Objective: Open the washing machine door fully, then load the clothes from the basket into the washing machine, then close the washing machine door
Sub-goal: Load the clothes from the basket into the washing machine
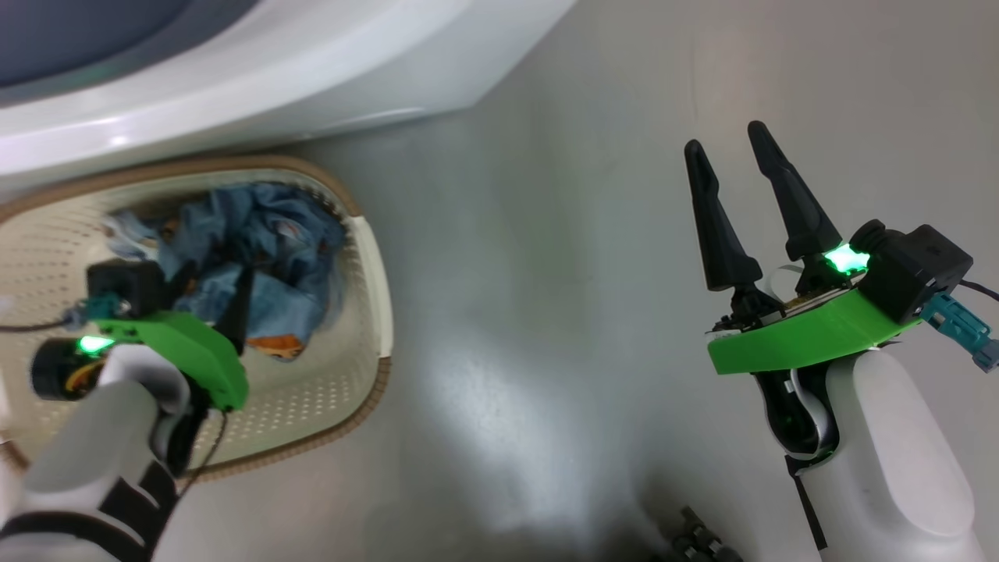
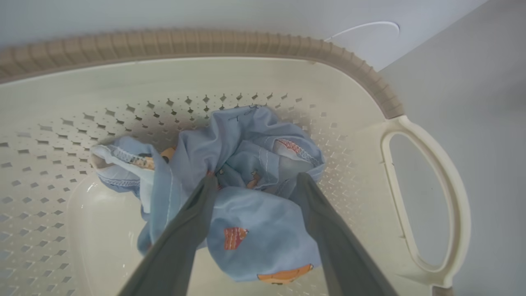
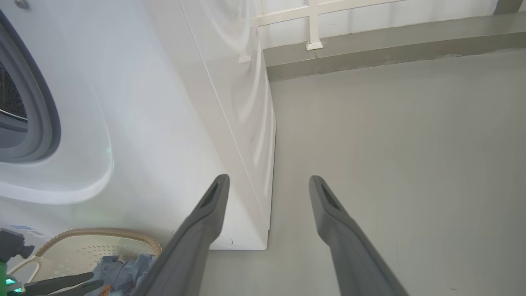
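Here, crumpled light-blue clothes (image 2: 250, 144) inside cream basket (image 2: 205, 78)

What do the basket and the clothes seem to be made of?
Basket: looks like cream moulded plastic, matte, with punched holes; its brown rim only imitates weave. Clothes: thin woven fabric, probably cotton, judging by soft folds and stitched seams.

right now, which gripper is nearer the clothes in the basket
Left. The left gripper is down in the basket, open fingers either side of the clothes; the right gripper hangs open over the floor, apart from them.
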{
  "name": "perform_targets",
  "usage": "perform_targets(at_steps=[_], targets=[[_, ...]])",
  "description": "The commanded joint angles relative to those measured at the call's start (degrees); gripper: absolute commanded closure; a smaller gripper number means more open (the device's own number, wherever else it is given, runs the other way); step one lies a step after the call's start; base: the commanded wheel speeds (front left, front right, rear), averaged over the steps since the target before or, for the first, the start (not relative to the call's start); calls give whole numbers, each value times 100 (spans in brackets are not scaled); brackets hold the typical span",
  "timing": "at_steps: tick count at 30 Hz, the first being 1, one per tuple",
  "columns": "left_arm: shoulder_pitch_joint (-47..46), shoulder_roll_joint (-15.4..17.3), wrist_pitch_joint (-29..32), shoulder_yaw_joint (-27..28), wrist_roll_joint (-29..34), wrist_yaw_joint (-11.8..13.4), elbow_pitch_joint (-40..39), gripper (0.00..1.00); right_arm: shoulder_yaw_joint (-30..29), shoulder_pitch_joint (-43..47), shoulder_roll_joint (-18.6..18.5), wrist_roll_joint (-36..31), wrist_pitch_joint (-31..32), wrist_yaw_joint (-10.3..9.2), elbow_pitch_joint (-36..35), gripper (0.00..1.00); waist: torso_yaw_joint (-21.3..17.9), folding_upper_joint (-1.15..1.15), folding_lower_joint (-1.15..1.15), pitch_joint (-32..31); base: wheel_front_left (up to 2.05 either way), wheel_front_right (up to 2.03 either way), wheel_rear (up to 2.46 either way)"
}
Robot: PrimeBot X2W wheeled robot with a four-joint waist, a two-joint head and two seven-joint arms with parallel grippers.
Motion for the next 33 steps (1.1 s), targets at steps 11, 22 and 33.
perform_targets(at_steps=[11, 22, 33], targets=[[-631, 379, 412, -569, -387, -8, 669, 0, 191, -9, 189, 63, -27, 9, -197, 0, -498, 0, 0, 613, 0, 0, 0], [-964, 536, 915, -938, -785, -9, 1016, 0, 314, -70, 237, 113, -27, 9, -201, 0, -737, 0, 0, 826, 0, 0, 0], [-1159, 529, 1423, -1090, -1058, -9, 1564, 100, 389, -77, 246, 192, -27, 9, -189, 0, -880, 0, 0, 873, 0, 0, 0]])
